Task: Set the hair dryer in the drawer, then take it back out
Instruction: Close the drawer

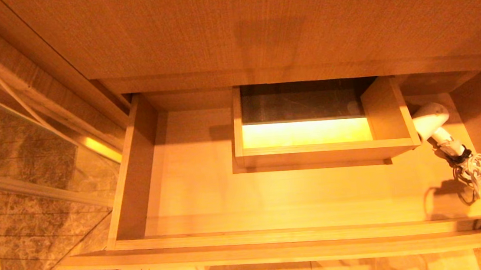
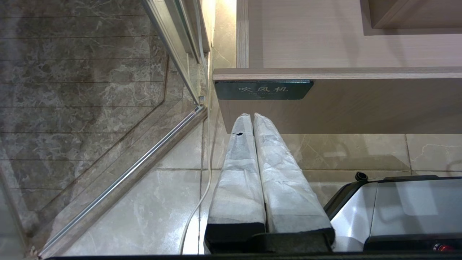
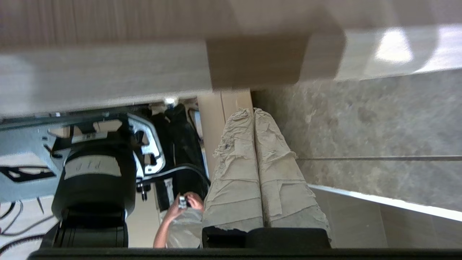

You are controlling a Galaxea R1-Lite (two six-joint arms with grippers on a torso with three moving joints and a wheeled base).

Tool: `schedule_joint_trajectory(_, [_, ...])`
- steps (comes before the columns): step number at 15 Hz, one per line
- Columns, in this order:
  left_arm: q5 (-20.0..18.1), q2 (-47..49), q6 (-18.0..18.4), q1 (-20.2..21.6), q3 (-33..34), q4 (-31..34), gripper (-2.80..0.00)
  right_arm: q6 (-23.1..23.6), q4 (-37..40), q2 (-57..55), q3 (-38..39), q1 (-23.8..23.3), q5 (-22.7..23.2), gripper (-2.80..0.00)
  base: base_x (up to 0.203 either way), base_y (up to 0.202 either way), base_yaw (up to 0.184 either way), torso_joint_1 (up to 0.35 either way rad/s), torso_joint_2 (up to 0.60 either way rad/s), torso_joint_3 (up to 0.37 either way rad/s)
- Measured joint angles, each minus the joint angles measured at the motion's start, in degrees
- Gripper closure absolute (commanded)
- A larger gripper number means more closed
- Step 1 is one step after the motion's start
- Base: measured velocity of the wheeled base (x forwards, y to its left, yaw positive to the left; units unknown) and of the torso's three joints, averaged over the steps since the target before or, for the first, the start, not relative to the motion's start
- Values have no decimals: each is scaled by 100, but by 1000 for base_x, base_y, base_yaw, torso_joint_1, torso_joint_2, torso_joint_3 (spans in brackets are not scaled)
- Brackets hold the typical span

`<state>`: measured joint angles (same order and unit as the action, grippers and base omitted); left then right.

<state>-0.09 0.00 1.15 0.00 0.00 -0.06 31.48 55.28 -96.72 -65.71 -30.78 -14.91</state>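
Hair dryer (image 1: 433, 126) lying in the open drawer (image 1: 309, 229), at its right end.
Right gripper (image 3: 252, 112), fingers pressed together and empty, sits outside the drawer's front; reaching in, it could snag the coiled cord (image 1: 473, 171) or knock the boxed cut-out (image 1: 388, 111). Left gripper (image 2: 251, 115), likewise pressed together, is parked below the drawer front.

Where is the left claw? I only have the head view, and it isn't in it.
Observer: The left claw is low in front of the drawer, pointing at its front just under the dark label plate.
Operator: Open or shut?
Observer: Shut, fingers together, nothing between them.
Operator: And the right claw, does it have the hair dryer?
Observer: No. The right claw is shut and empty, under a wood edge.
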Motion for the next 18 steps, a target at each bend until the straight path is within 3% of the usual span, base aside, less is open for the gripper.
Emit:
schedule_joint_trajectory(5, [-1,0,-2,0,0,-2,0,-39,-243,-68,-135,66,0,0,0,0,0,0,0,0])
schedule_joint_trajectory(10, [2,0,-2,0,0,-2,0,-526,-307,-138,-249,254,7,0,0,0,0,0,0,0])
schedule_joint_trajectory(18, [-1,0,0,0,0,-4,0,-577,-741,-162,-581,389,50,0,0,0,0,0,0,0])
